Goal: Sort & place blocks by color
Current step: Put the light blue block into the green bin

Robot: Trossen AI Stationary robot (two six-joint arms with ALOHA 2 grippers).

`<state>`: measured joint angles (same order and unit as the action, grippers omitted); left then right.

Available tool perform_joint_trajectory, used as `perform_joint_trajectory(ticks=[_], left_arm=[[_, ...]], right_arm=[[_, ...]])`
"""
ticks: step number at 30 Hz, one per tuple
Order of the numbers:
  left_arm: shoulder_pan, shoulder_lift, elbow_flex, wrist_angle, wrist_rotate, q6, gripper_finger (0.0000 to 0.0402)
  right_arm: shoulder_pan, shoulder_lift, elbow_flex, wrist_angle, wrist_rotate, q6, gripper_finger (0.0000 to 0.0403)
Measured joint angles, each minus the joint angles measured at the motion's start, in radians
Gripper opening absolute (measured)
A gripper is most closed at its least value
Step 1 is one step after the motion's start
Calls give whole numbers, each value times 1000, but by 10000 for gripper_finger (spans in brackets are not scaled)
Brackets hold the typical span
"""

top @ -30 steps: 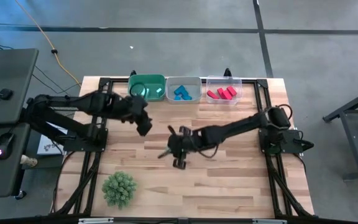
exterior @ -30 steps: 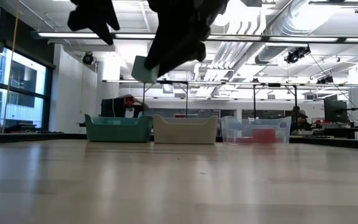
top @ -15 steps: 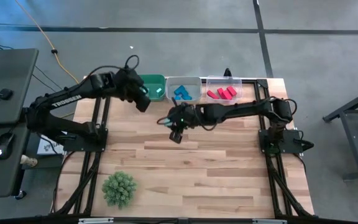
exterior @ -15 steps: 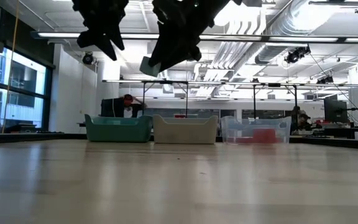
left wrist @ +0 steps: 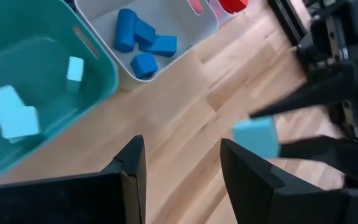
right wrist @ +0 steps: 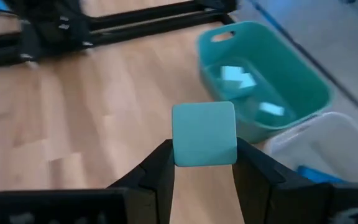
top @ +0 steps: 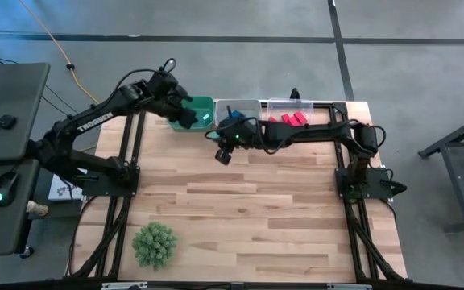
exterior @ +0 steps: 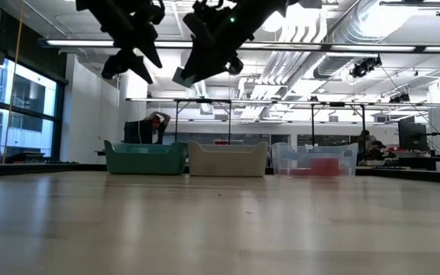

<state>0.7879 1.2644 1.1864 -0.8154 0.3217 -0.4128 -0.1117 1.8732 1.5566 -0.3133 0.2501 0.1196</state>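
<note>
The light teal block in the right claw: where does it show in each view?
High view: partly in view at the left tip of the right claw.
Low view: light teal block at top, left of centre.
Left wrist view: block right of centre.
Right wrist view: block centre, between the fingers.
Shared landmark: teal bin.

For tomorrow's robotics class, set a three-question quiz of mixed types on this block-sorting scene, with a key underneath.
1. True or false: the right gripper holds a light teal block.
2. Multiple choice: the blue blocks lie in which bin? A: the teal bin; B: the middle pale bin; C: the clear bin.
3. Fill the gap: in the high view the left gripper hangs over the ___ bin.

Key
1. True: its fingers clamp the block on two sides.
2. B.
3. Teal; its fingers stand open with nothing between them.
</note>
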Motion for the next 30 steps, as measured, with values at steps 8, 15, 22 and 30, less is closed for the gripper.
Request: perform_joint_trajectory(ticks=[8, 15, 22, 30], left_arm=[[3, 20, 0, 26, 13, -96, 129], [-17, 19, 0, 90, 44, -185, 129], [-39, 19, 0, 140, 89, -241, 129], [-40, 19, 0, 143, 90, -265, 129]], right_arm=[[-39, 0, 0, 21, 31, -116, 112], [-43, 0, 0, 90, 29, -242, 112], [-42, 0, 0, 158, 28, -321, 112], [-42, 2, 0, 195, 29, -362, 112]])
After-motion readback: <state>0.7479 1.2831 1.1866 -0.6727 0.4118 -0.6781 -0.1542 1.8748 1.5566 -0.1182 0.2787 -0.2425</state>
